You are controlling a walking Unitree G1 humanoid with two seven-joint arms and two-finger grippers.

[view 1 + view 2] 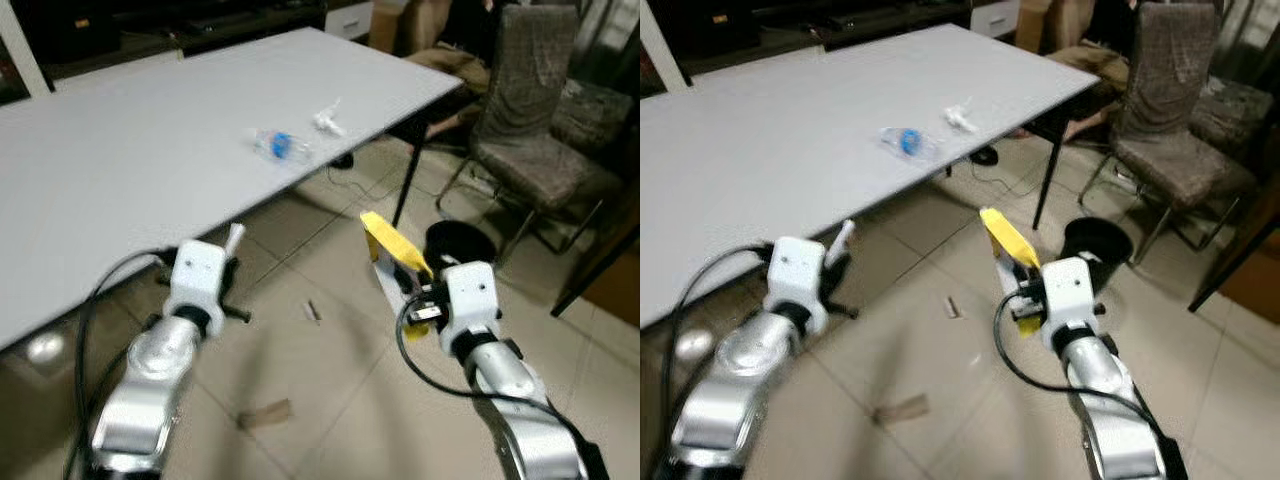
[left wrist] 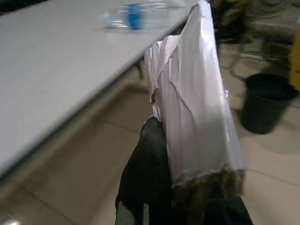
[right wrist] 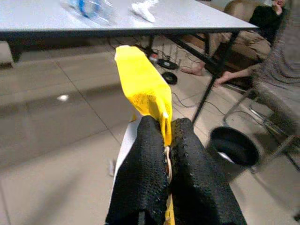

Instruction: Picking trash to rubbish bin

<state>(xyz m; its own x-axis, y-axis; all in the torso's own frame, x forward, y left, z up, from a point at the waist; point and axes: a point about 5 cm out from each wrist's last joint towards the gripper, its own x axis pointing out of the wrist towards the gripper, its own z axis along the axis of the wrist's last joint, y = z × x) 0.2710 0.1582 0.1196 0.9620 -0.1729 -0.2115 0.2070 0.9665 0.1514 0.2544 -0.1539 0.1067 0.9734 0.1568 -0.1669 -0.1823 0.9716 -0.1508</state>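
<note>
My right gripper (image 3: 164, 140) clamps yellow wrapper (image 3: 140, 89) | bin (image 1: 458, 243) just ahead-right, nearer it | left gripper (image 2: 185, 187) grips white paper (image 2: 197, 103).

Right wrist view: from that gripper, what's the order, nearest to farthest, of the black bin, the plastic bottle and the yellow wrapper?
1. Yellow wrapper, pinched in the right gripper.
2. Black bin, on the floor beside it.
3. Plastic bottle, up on the table.
</note>
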